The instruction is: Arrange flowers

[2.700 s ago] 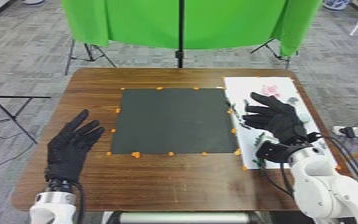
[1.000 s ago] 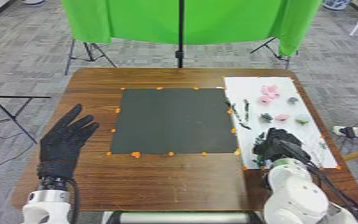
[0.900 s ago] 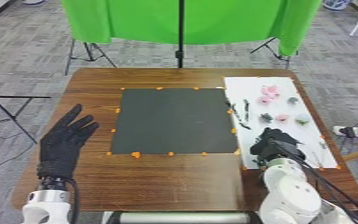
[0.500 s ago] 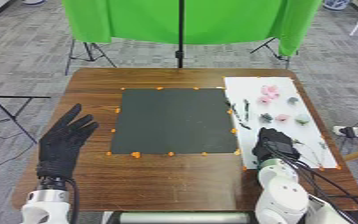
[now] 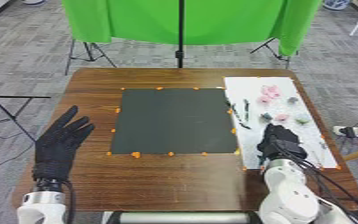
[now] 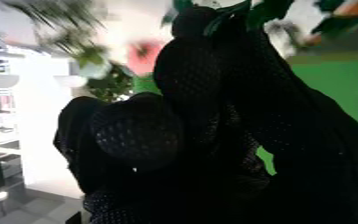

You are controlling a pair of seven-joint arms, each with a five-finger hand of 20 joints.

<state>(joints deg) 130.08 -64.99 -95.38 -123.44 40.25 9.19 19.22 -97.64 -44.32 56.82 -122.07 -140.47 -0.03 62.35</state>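
A brown counter [image 5: 180, 185] seen from above, with a dark mat [image 5: 174, 120] in the middle and a white sheet [image 5: 246, 85] along the right side. The task's flowers lie on the sheet: a pink flower [image 5: 270, 91] far, a pink bloom [image 5: 282, 117] and a green bloom [image 5: 302, 121] nearer, and dark stems [image 5: 246, 107] along the left.

The right hand [image 5: 280, 139] is over the sheet's near part, just short of the pink bloom; it is closed, but whether on something, I cannot tell. Leaves [image 6: 269, 12] overlap it in the wrist view (held or merely behind, that is unclear too). The left hand [image 5: 58, 147], fingers straight and apart, is over the left side.

The likeliest trouble is crowding: a low sweep to the far side could drag the pink bloom or crush its petals. Leaves might catch on the glove and pull a neighbour along, and a loose grasp could let a thin stem roll or slip.
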